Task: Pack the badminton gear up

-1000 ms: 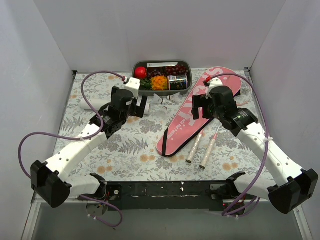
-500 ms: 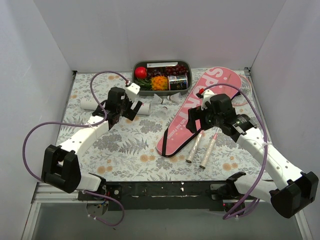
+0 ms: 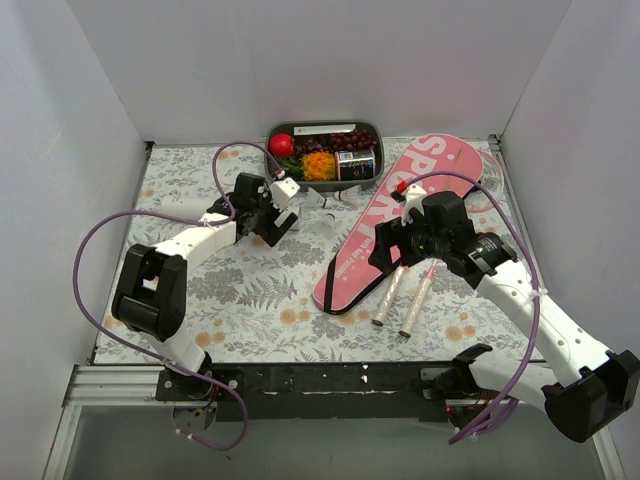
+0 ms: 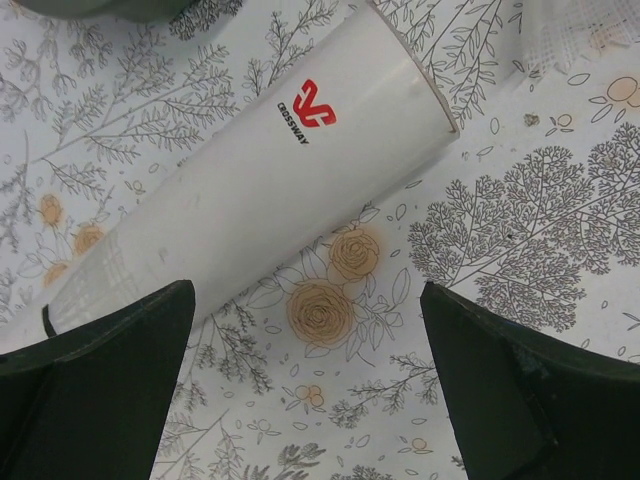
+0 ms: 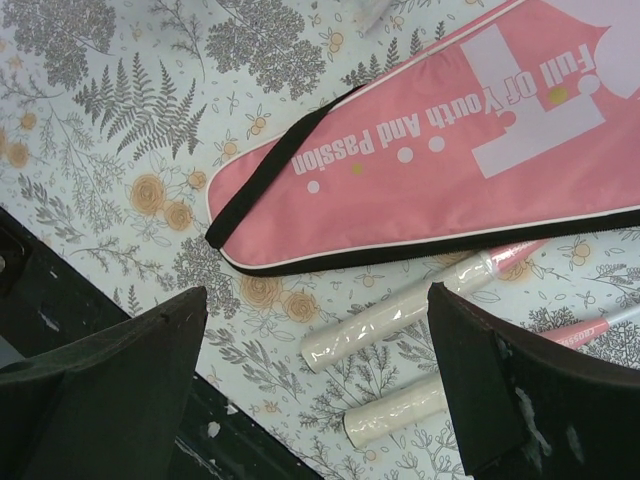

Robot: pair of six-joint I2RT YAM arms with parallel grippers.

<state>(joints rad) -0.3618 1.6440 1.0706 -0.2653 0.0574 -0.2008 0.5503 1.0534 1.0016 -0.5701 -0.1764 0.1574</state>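
**Gear position.** The pink bag [image 3: 440, 165] lies diagonally on the right half of the table [image 3: 250, 300]. Its broad end points to the far right corner and its narrow black-edged end points to the near centre. The two racket handles [image 3: 388, 295] lie side by side just right of that narrow end, roughly parallel to the bag's long axis. The racket heads are mostly hidden from view, so we cannot tell whether they rest under the bag or beside it. The white tube [image 4: 260, 170] lies on its side on the far left part of the table. In the overhead view the left arm hides most of it.

**End effectors.** The left gripper [image 4: 305, 295] hangs over the tube with its fingers spread wide, holding nothing. The right gripper [image 5: 318, 295] is likewise spread and empty above the bag's narrow end and the handles.

**Governing relation.** In the left wrist view the tube runs obliquely from lower left to upper right, and its lower end passes close to the left finger. We judge that the wrist must turn until the fingers straddle the tube across its width. The left arm is nearer the tube and the right arm is nearer the bag and rackets.

**Surroundings.** The grey food tray [image 3: 322, 124] sits at the far edge, apart from the gear.
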